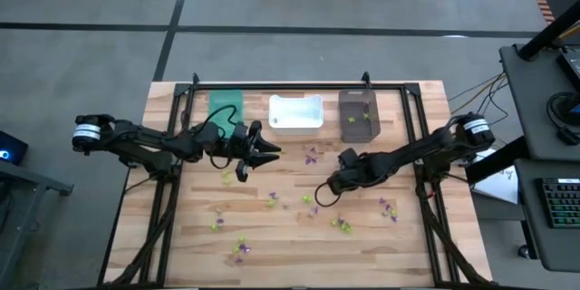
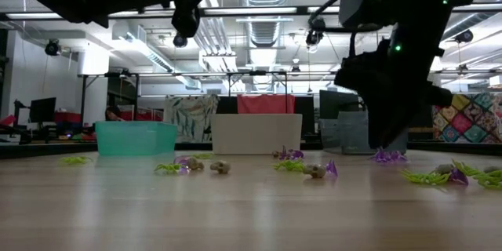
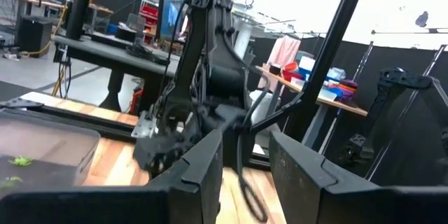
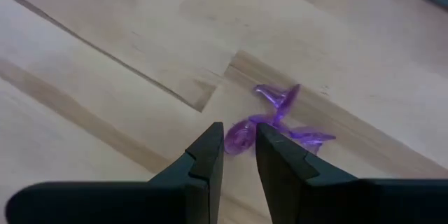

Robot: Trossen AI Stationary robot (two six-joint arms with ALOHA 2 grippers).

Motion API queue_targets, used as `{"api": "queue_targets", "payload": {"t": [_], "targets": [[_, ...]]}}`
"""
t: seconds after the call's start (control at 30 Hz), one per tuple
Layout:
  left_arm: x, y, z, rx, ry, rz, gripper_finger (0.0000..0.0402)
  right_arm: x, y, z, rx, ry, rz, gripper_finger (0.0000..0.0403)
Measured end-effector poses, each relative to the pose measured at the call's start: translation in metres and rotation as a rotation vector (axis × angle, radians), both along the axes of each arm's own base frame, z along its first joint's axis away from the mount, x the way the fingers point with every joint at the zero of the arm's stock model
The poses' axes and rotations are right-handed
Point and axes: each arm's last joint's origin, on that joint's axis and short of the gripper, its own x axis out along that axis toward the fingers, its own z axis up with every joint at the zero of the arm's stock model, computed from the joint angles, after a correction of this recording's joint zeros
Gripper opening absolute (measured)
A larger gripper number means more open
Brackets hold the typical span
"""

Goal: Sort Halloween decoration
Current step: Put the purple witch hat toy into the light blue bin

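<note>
Grainy wooden table [image 4: 105, 56]; right gripper [image 4: 238, 147] perhaps touching curly purple trinket [image 4: 280, 105].

Bright overhead strip-lights, blurred wrist views

right end effector [image 4: 235, 155] fingers partly hide a purple trinket [image 4: 241, 137].

Dark jointed arms, white-banded bases, black cables
</note>
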Motion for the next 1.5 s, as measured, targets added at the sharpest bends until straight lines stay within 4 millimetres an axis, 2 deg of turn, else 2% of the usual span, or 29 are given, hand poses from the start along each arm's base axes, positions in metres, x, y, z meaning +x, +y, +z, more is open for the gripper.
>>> {"api": "queue_targets", "payload": {"t": [0.17, 0.33, 1.3, 1.4, 1.5], "targets": [[0.000, 0.000, 0.001, 0.000, -0.004, -0.001, 0.0100, 0.004, 0.001, -0.013, 0.004, 0.030, 0.002, 0.0075], [0.000, 0.000, -0.001, -0.007, 0.005, -0.003, 0.0100, 0.006, 0.001, -0.017, -0.001, 0.039, 0.002, 0.0075], [-0.001, 0.000, -0.002, -0.018, 0.008, -0.004, 0.0100, 0.010, 0.001, -0.012, -0.024, 0.002, 0.088, 0.0067], [-0.001, 0.000, -0.002, -0.018, 0.008, -0.004, 0.0100, 0.010, 0.000, -0.012, -0.027, 0.005, 0.095, 0.0057], [-0.001, 0.000, -0.002, -0.018, 0.008, -0.004, 0.0100, 0.010, 0.000, -0.012, -0.040, 0.008, 0.114, 0.0019]]}}
